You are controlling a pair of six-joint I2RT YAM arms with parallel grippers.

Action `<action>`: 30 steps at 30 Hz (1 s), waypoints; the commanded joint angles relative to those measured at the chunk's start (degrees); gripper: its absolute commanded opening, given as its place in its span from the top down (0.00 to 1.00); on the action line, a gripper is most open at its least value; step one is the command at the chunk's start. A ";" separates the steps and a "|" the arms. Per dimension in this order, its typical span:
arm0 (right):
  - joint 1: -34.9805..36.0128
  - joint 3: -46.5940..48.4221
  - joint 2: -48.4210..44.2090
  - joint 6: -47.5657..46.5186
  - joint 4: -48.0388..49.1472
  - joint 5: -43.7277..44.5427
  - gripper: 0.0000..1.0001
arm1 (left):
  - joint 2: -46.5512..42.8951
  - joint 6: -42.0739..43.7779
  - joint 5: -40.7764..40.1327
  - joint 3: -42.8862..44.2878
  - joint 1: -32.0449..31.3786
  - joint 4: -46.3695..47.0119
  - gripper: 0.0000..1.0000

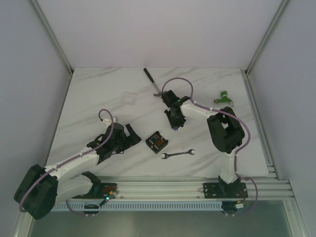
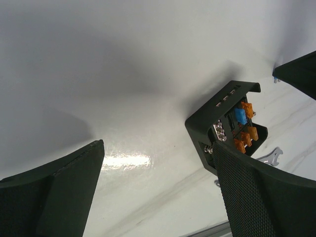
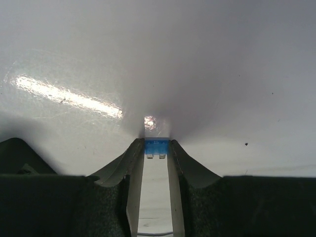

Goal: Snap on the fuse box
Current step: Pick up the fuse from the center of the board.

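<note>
One fuse box [image 1: 157, 142] sits open on the tabletop [image 1: 98, 89], front centre, showing one blue and at least four orange fuses. One wrench [image 1: 178, 154] lies just beside it. Left hand [image 1: 132, 136] is near, spread wide, holding nothing. Right hand [image 3: 156, 154], farther back, pinches one blue fuse [image 3: 156, 144].

White arms [image 1: 74, 162], black joints [image 1: 224, 133], purple cables [image 1: 180, 80]
</note>
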 commanded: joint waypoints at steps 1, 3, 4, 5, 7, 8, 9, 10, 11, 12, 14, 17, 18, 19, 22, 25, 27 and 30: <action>0.49 1.14 1.83 0.64 -2.35 2.30 0.77 | -0.24 0.32 0.85 0.16 0.28 0.40 0.01; 0.71 1.10 0.72 0.71 -2.14 2.23 0.78 | -0.43 0.58 1.56 0.21 0.19 1.17 0.02; 0.76 1.01 0.02 0.74 -1.72 1.90 0.79 | -0.68 0.90 1.80 0.15 0.06 1.71 0.03; 0.90 0.71 -0.84 0.94 -1.05 1.19 0.79 | -0.88 1.08 1.92 0.10 -0.17 2.47 0.03; 0.94 -0.05 -3.33 1.81 0.56 0.24 0.79 | -1.43 1.12 1.85 0.01 -0.84 4.27 0.05; 0.94 -0.58 -4.56 2.26 1.62 -0.47 0.79 | -1.73 0.94 1.93 -0.17 -1.36 5.90 0.06; 1.07 -1.14 -5.84 2.98 2.55 -1.28 0.79 | -1.95 0.84 1.89 -0.33 -2.06 7.77 0.07; 1.06 -1.74 -7.07 3.60 3.61 -1.99 0.79 | -2.19 0.82 1.62 -0.46 -2.85 9.82 0.07; 1.08 -2.63 -8.45 4.29 5.07 -2.89 0.79 | -2.40 0.89 0.95 -0.52 -3.66 11.47 0.08; 1.20 -3.36 -9.70 5.13 6.35 -3.76 0.79 | -2.54 1.28 0.21 -0.53 -4.67 13.24 0.10; 1.41 -5.14 -12.62 6.43 8.91 -5.42 0.79 | -2.73 2.84 -1.74 -0.23 -6.47 16.96 0.12; 1.68 -8.18 -16.94 9.07 13.57 -8.90 0.79 | -2.59 6.36 -4.56 0.67 -9.89 21.40 0.17; 1.99 -9.43 -18.57 9.99 15.28 -9.79 0.79 | -2.46 7.60 -5.71 0.93 -10.97 23.12 0.19; 2.31 -10.55 -20.10 11.12 16.92 -10.51 0.80 | -2.33 8.94 -6.66 1.03 -12.05 24.97 0.21; 3.24 -13.75 -24.49 14.25 21.21 -11.83 0.79 | -1.37 12.71 -7.78 0.70 -14.26 31.17 0.29; 4.20 -16.39 -28.67 16.68 24.10 -12.91 0.79 | 0.19 16.30 -7.80 1.20 -15.85 35.43 0.37; 4.66 -18.31 -30.91 18.16 25.88 -13.24 0.79 | 1.31 18.47 -8.38 1.56 -16.94 37.02 0.42; 5.17 -21.05 -33.61 20.22 28.29 -14.15 0.78 | 3.09 20.59 -8.81 2.20 -18.28 38.94 0.48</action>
